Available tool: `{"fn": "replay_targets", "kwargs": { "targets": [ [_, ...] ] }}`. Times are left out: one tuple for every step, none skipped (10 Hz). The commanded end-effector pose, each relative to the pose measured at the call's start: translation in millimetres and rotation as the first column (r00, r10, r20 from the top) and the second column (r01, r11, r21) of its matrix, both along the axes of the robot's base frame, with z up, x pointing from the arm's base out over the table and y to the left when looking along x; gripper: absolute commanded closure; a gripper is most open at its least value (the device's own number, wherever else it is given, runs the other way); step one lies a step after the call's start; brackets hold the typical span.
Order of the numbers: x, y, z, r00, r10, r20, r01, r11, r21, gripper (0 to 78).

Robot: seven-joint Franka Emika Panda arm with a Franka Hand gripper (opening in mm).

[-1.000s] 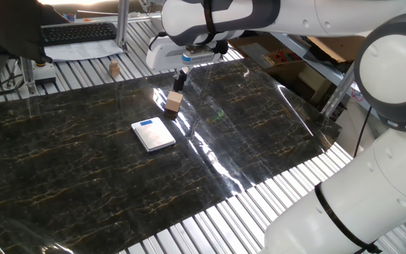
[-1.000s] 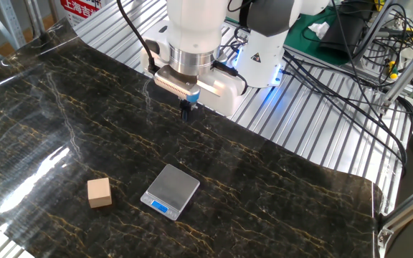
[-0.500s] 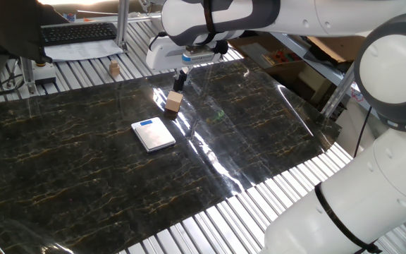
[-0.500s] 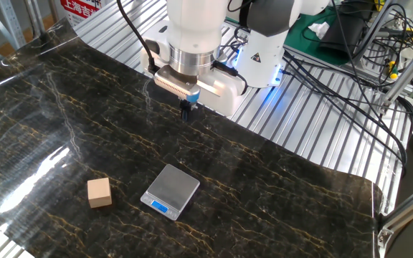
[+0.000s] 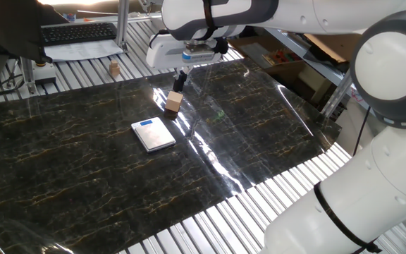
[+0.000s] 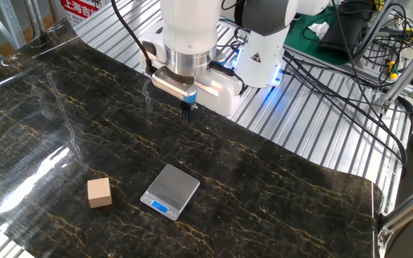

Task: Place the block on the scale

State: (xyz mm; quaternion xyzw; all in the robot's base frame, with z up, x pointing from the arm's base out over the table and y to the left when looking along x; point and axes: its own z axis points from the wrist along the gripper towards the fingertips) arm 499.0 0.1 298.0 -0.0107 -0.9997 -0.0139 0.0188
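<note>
gripper [image 6: 186,109]: hangs above the mat, fingers close together, narrow or shut, holds nothing, touches nothing; in one fixed view [image 5: 179,79] it overlaps the block only by line of sight
block [image 6: 100,193]: on the mat, left of the scale, apart from it, well clear of the gripper; [image 5: 173,103] sits just past the scale's far right corner in that view
scale [image 6: 171,190]: flat on the mat, blue strip on its near edge; [image 5: 153,133] blue strip at far left edge there, top bare
only in one fixed view: keyboard [image 5: 78,32] and papers at far left, small tan piece [image 5: 113,68] on the slats, cardboard boxes far right, big white arm links near right
only in the other fixed view: arm base [image 6: 260,51] with blue light, cable bundle [image 6: 350,68] on right, red sign far left
surface: dark marbled mat [image 6: 63,107] with glare streaks, laid over a ribbed metal table [image 5: 210,226]
</note>
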Motion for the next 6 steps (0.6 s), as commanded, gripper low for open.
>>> {"fn": "replay_targets", "kwargs": {
  "targets": [
    [0.4,-0.1,0.7,1.0,-0.01,-0.011,0.01,1.0,-0.015,77.6],
    [0.4,0.0,0.6,1.0,-0.014,-0.011,0.014,1.0,-0.015,77.6],
    [0.8,0.4,-1.1,1.0,-0.018,-0.009,0.018,1.0,-0.012,77.6],
    [1.3,0.8,-3.2,1.0,-0.016,-0.009,0.016,1.0,-0.009,77.6],
    [1.5,1.0,-4.1,1.0,-0.015,-0.008,0.015,1.0,-0.009,77.6],
    [2.1,1.6,-6.9,1.0,-0.014,-0.009,0.014,1.0,-0.003,77.6]
  ]
}}
